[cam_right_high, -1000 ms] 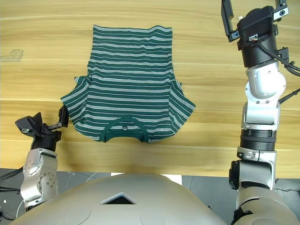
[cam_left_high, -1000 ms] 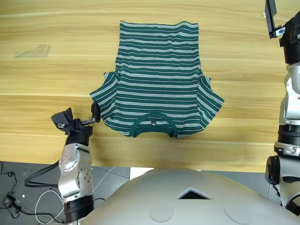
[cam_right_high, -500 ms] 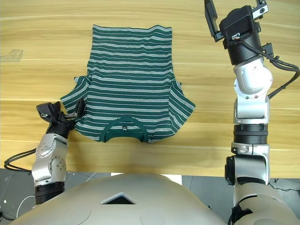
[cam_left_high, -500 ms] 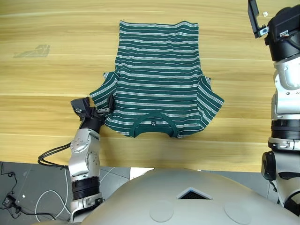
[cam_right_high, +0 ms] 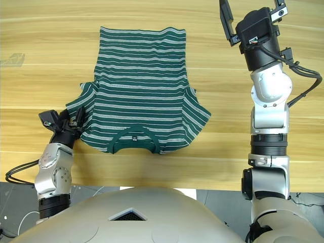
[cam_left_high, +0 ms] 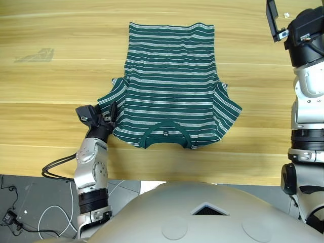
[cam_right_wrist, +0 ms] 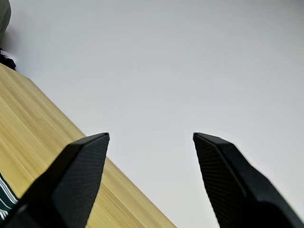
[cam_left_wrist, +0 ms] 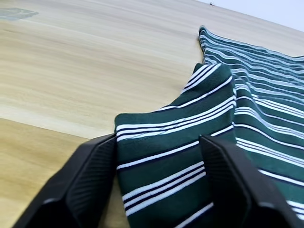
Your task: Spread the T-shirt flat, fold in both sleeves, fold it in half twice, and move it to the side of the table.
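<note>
Left claw [cam_left_high: 107,112] has slid in from the bare desk [cam_left_high: 55,86] beside the T-shirt [cam_left_high: 171,76] until its fingers straddle the cuff of the left sleeve [cam_left_high: 112,97]. The right arm has swung closer to the T-shirt's far right corner. The T-shirt lies flat on the desk, collar toward the robot and hem away, both sleeves still spread out to the sides.

In the left wrist view, the left claw's jaws stand apart, one on each side of the cuff, not yet pinched on it. The right claw [cam_right_high: 252,10] is spread wide, off the T-shirt's right side by the hem, touching nothing.

The likely trouble is the pinch. With the jaws this low, the fingers may scrape the desk and push the cuff ahead of them. If they close too shallow, they may catch only the top layer. The cuff could then slip free mid-fold, or the sleeve could land twisted. A pull toward the T-shirt's middle might also drag the whole body and wrinkle it. The right sleeve [cam_left_high: 228,104] has nothing holding it.
</note>
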Robot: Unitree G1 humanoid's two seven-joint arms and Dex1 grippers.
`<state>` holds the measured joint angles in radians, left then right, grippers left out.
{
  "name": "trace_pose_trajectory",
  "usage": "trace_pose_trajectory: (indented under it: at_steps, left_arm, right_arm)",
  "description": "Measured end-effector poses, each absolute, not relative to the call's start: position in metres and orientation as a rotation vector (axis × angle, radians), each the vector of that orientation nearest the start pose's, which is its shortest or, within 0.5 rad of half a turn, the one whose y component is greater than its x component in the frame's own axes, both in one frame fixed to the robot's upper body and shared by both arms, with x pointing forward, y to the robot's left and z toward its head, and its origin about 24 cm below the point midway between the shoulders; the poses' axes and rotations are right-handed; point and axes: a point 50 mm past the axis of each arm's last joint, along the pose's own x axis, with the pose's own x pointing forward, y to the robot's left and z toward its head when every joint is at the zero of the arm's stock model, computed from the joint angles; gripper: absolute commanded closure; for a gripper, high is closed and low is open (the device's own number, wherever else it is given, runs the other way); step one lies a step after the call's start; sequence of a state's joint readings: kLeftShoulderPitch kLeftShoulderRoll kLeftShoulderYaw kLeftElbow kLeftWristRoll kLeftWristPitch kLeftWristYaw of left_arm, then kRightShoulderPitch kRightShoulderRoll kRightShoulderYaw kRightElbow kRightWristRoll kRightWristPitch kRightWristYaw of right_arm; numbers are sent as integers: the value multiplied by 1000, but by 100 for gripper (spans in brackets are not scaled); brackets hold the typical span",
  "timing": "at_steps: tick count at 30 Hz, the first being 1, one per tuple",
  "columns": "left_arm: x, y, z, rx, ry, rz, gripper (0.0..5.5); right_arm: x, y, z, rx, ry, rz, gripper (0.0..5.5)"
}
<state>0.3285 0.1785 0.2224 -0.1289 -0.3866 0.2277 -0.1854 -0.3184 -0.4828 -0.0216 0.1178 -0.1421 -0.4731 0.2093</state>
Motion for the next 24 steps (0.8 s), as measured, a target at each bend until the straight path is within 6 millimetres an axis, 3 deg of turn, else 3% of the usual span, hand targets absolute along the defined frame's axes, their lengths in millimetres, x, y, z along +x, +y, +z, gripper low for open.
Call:
trace_pose_trajectory:
  at_steps: [15,24]
  left_arm:
    - [172,239,-1,-239,315,128,548]
    - [172,240,0,-229,298,135,548]
  right_arm:
    - [289,-201,146,-691,-562,280,223]
    - [290,-202,146,-690,-559,278,223]
